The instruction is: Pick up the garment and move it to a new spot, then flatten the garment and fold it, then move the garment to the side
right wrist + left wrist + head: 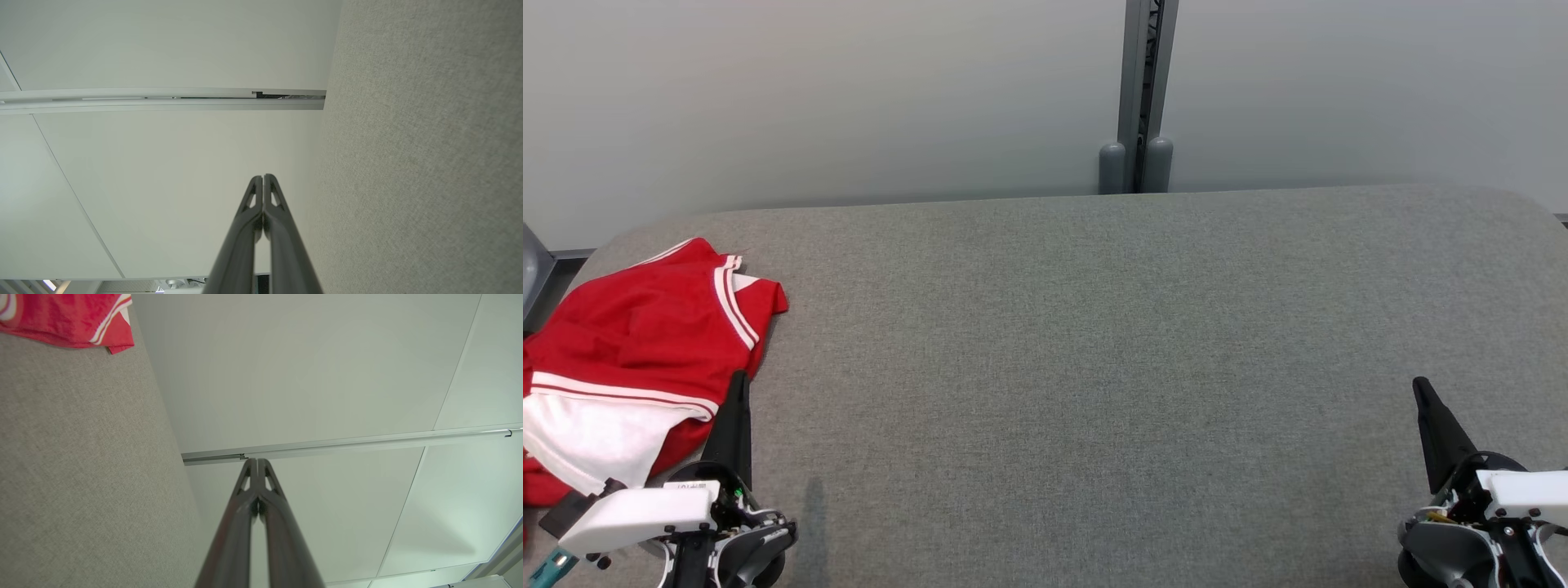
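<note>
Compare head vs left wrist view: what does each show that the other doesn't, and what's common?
Head adds: the right gripper at lower right, a grey post behind the table, and the garment's large white section below its red part. Left wrist adds: the left gripper close up, fingertips pressed together, and a rail crossing pale panels. Both: the red garment with white stripes, the grey table, the left gripper.

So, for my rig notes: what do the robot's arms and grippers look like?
The left gripper and right gripper each have two long dark tapering fingers with cut-outs near the tips. White wrist casings over grey housings; the left has a small label.
</note>
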### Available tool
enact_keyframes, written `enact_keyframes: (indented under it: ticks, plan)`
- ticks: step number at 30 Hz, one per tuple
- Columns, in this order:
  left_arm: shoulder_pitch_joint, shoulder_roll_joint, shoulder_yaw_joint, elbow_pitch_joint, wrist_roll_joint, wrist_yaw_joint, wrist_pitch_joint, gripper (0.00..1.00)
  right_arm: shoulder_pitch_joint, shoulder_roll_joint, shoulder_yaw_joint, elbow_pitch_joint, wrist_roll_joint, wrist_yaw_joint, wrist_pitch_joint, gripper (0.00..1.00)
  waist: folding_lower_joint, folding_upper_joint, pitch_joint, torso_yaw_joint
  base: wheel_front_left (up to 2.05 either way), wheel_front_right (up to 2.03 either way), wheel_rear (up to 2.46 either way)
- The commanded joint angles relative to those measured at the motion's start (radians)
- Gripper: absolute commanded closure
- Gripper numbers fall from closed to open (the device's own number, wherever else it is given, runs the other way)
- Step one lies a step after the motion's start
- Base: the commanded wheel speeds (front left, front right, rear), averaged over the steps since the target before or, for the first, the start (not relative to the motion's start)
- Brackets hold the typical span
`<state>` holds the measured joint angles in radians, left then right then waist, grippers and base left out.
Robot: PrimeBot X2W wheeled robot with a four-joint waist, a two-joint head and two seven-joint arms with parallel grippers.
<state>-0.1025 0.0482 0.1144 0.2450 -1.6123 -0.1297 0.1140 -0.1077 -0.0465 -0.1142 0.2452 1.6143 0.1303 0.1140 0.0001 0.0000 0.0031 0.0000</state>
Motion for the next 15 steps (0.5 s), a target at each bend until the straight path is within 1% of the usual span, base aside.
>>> enact_keyframes:
  ticks: [1,15]
  plan:
    - [-0.014,0.003,0.002,0.000,-0.001,-0.004,0.002,1.00,-0.004,-0.006,0.000,0.002,-0.003,0.001,0.001,1.00,-0.0001,0.0000,0.000,0.000,0.00,0.00,0.00]
    - [-0.014,0.003,0.002,0.000,-0.001,-0.004,0.002,1.00,-0.004,-0.006,0.000,0.002,-0.003,0.001,0.001,1.00,-0.0001,0.0000,0.000,0.000,0.00,0.00,0.00]
